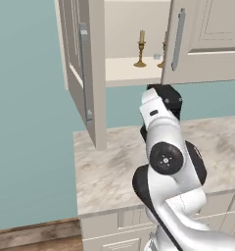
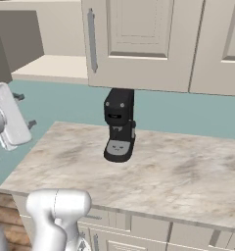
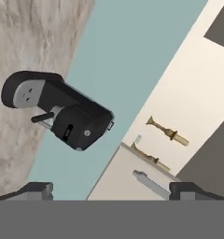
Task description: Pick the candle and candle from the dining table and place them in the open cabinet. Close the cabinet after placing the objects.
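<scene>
Two candles (image 3: 167,133) on cabinet (image 1: 124,68) shelf, well apart from released, empty pincer (image 3: 113,189).

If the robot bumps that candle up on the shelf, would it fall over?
Probably yes. The candle is tall and slim on a small round foot, so it likely tips easily. Once down, it might roll along the cabinet shelf.
</scene>
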Tool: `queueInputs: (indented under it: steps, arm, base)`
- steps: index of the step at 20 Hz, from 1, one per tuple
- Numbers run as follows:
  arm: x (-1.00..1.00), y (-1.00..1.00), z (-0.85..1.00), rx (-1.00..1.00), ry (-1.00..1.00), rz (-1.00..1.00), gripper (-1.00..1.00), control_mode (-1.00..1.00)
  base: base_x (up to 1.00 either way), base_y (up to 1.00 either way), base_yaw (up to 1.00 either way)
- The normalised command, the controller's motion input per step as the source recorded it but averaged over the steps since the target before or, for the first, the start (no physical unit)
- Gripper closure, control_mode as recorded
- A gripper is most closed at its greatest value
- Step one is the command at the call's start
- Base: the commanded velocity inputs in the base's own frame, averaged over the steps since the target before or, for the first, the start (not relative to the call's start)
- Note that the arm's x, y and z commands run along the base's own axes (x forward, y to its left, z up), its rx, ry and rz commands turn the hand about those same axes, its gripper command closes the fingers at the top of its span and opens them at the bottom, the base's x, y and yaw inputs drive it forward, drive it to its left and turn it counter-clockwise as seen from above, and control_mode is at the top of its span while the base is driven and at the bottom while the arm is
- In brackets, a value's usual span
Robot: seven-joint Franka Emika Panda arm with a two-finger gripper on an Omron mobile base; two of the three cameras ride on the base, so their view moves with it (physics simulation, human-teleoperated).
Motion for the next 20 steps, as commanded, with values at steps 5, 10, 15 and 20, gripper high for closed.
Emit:
queueInputs:
  steps: [5, 10, 15, 20]
  arm:
    - [-0.39, -0.12, -0.44, -0.14, -0.33, 0.04, -1.00, -1.00]
    - [-0.50, -0.02, -0.28, -0.12, -0.28, 0.00, -1.00, -1.00]
    - [-0.49, -0.13, -0.22, -0.08, -0.33, 0.01, -1.00, -1.00]
    - [-0.39, 0.00, -0.21, -0.08, -0.29, 0.02, -1.00, -1.00]
  base:
    - [0.00, 0.00, 0.00]
    - [0.00, 0.00, 0.00]
    - [0.00, 0.00, 0.00]
    - [0.00, 0.00, 0.00]
